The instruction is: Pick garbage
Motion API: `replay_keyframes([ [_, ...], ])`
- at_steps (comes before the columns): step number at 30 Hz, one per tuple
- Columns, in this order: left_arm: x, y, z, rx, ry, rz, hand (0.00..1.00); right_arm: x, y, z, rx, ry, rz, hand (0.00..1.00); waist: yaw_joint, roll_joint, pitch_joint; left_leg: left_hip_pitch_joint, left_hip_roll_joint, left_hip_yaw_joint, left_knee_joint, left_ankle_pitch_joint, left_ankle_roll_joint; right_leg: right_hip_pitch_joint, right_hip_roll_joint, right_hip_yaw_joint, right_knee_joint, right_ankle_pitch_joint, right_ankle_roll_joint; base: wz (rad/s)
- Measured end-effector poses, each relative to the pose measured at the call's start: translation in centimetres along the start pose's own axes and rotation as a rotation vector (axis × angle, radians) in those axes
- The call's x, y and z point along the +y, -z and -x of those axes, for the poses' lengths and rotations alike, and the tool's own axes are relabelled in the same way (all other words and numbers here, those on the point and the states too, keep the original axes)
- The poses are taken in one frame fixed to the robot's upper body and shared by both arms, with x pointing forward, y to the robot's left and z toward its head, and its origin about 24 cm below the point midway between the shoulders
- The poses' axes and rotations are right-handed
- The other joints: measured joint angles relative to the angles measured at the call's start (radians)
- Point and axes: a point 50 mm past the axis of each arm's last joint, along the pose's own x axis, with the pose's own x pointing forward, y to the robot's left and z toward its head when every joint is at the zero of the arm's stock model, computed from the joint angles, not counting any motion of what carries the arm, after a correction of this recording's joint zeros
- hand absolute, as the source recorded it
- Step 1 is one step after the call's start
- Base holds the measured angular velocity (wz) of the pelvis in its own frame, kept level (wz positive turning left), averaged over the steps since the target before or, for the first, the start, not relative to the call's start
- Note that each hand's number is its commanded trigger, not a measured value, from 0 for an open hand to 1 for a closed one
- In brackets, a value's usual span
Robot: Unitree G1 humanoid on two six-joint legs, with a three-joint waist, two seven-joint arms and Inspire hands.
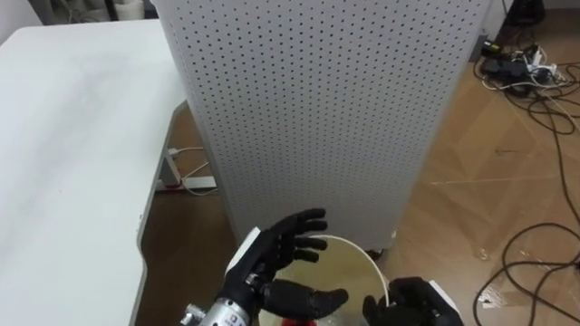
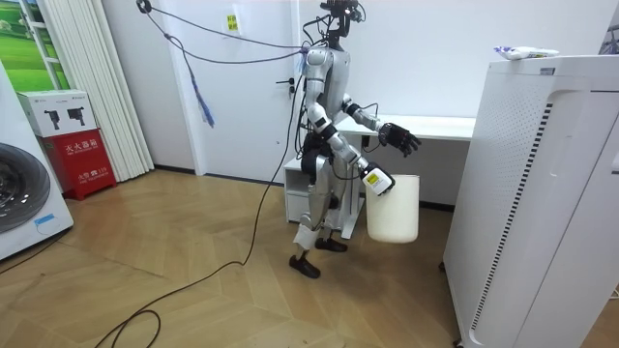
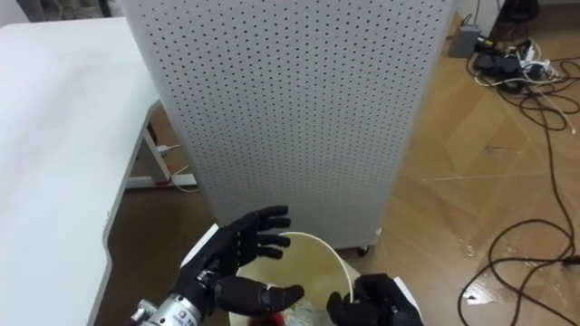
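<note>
Room view: right robot hand (image 2: 379, 182) grips bin (image 2: 392, 217) (white).

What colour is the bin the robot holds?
The bin is white; the room view shows it best.

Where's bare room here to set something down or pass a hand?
Bare: the white table left of the perforated unit; the wood floor right of that unit, up to the cables. Crowded: over the white bin, with the left hand open above it and the right hand on its rim.
</note>
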Motion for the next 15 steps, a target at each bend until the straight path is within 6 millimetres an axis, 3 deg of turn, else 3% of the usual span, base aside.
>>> replay_keyframes([
  [4, -1.3, 0.2, -0.1, 0.006, 0.052, 0.038, 0.0, -0.1, 0.1, 0.0, 0.007, 0.015, 0.022, 1.0, 0.001, -0.001, 0.0002, -0.001, -0.001, 0.0, -0.013, 0.0, 0.0, -0.007, 0.002, 0.001, -0.001, 0.0, 0.0, 0.01],
  [15, -2.1, 0.2, -0.1, 0.008, 0.091, 0.045, 0.0, 0.3, -0.1, -0.1, 0.002, -0.012, 0.01, 1.0, -0.003, -0.002, 0.0003, 0.015, 0.011, -0.021, -0.031, 0.0, -0.001, -0.005, 0.007, 0.0, 0.003, 0.0, 0.0, 0.0],
])
